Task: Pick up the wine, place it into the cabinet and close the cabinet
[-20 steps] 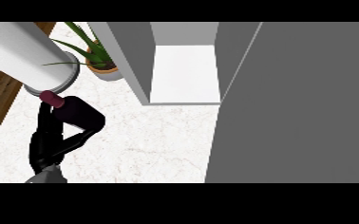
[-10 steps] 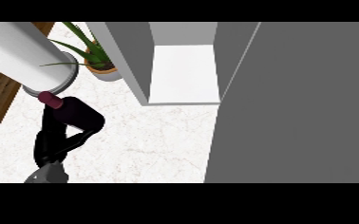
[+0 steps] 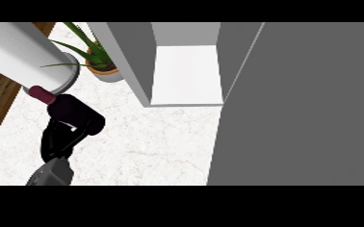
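nearest, at the lower left of the head view, a grey forearm comes in from the bottom edge and ends in the black left hand, its fingers curled round the dark body of the wine. most of the bottle shows, its dark body as well as the maroon neck and cap, which stick out up and to the left over the counter's left edge. the robot's other hand does not show anywhere. the hand and bottle hang above the white marbled counter, which fills the lower middle of the view. the whole right side is taken by a big flat grey panel, which looks like the open cabinet door, though its hinge is out of view and i cannot tell for sure. further back, the cabinet stands open with grey side walls and a bare white floor inside; its top is cut off. left of it, near the counter's far left corner, a potted plant with long green leaves stands just beside the cabinet wall. a thick white cylinder slants in from the upper left, its end just above the bottle's cap; what it is cannot be made out. a strip of brown wood shows beyond the counter's left edge.
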Robot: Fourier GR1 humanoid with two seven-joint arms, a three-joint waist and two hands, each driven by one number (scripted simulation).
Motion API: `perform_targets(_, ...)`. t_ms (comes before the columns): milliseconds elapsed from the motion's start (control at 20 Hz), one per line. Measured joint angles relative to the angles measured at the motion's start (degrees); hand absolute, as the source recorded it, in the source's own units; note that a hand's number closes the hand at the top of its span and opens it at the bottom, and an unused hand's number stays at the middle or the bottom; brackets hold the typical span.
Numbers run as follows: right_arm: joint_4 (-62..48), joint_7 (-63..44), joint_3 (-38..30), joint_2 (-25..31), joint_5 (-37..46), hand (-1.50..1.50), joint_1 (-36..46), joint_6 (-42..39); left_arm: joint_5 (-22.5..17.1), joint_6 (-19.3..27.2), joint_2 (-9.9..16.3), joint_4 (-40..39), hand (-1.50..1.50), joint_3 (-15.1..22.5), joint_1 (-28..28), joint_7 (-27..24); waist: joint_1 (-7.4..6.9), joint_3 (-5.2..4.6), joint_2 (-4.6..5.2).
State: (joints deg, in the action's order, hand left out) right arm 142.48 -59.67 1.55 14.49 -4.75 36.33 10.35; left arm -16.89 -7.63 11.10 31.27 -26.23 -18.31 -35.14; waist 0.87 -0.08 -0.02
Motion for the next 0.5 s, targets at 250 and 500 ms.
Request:
perform_targets(250,-0.52,-0.03,-0.7,0.24,-0.14,-1.5,0.93,0.17,1.94,-1.46,0.85,-3.17,1.5,1.84,-2.02,-3.08,0.05,0.0,0.04)
perform_targets(500,-0.32,0.52,-0.74,0.37,-0.26,-1.5,-0.55,0.03,7.25,2.49,-0.02,-2.34,1.5,6.1,-3.36,-8.4,0.21,0.05,-0.1)
